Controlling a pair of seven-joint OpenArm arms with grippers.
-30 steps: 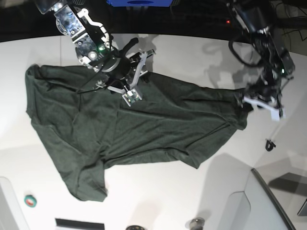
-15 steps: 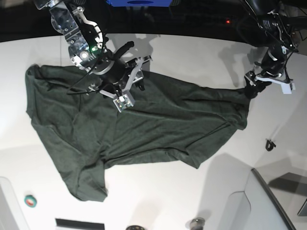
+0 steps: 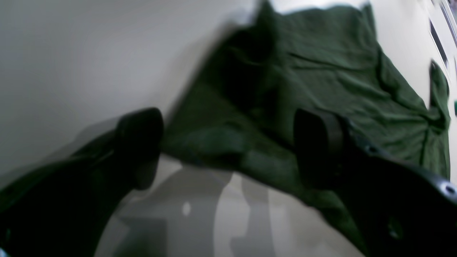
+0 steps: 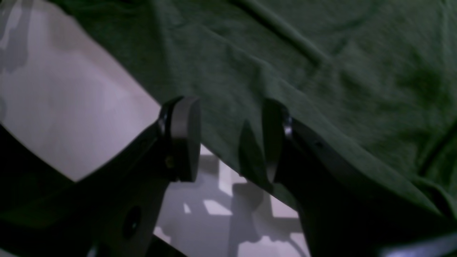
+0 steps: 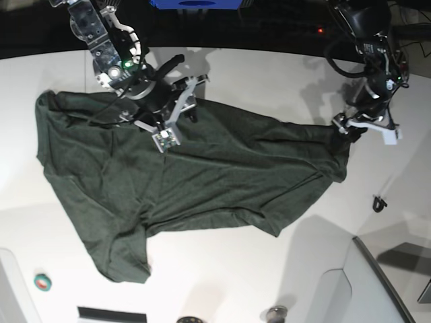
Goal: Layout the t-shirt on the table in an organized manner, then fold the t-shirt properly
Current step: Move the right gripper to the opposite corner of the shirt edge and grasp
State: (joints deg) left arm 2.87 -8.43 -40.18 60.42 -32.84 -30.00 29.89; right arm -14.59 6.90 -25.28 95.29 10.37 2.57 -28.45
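T-shirt (image 5: 188,182) lies crumpled & skewed across the white table (image 5: 269,81), sleeve bunched near the front edge. Step looks like spreading it flat: best to grab opposite edges low, pull apart evenly w/o lifting much, so wrinkles run out. Left end effector (image 3: 228,146) spread wide, straddling the shirt's edge, nothing pinched yet. Right end effector (image 4: 230,137) about half open over the other edge, both pads hover above the cloth, no grip that I can tell
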